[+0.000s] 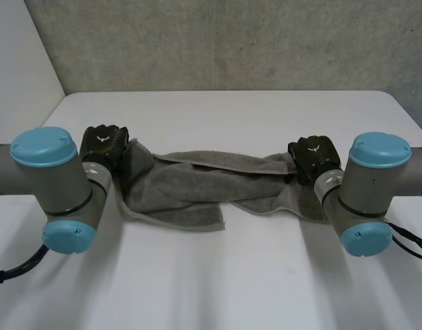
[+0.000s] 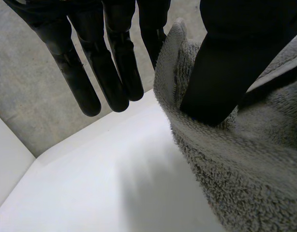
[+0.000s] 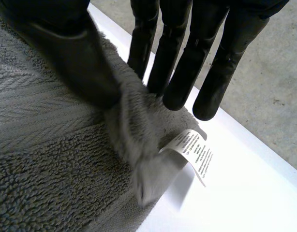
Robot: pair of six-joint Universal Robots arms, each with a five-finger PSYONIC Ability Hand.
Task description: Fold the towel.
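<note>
A grey towel (image 1: 190, 185) lies bunched and stretched lengthwise across the white table (image 1: 218, 275), partly lifted at both ends. My left hand (image 1: 104, 143) is at the towel's left end. In the left wrist view the thumb (image 2: 221, 72) presses the towel's edge (image 2: 245, 164) against the nearest finger of this hand (image 2: 114, 63), while the other fingers stay straight beside the cloth. My right hand (image 1: 313, 157) is at the right end. There the thumb (image 3: 76, 58) and fingers (image 3: 187, 58) pinch a towel corner (image 3: 42, 159) that carries a white label (image 3: 194, 150).
Both arms' grey elbows with blue caps (image 1: 53, 179) (image 1: 376, 185) stand over the table's near half. The table's far edge (image 1: 231, 93) meets a concrete wall. Bare tabletop (image 2: 90, 183) lies to the outer side of the left hand.
</note>
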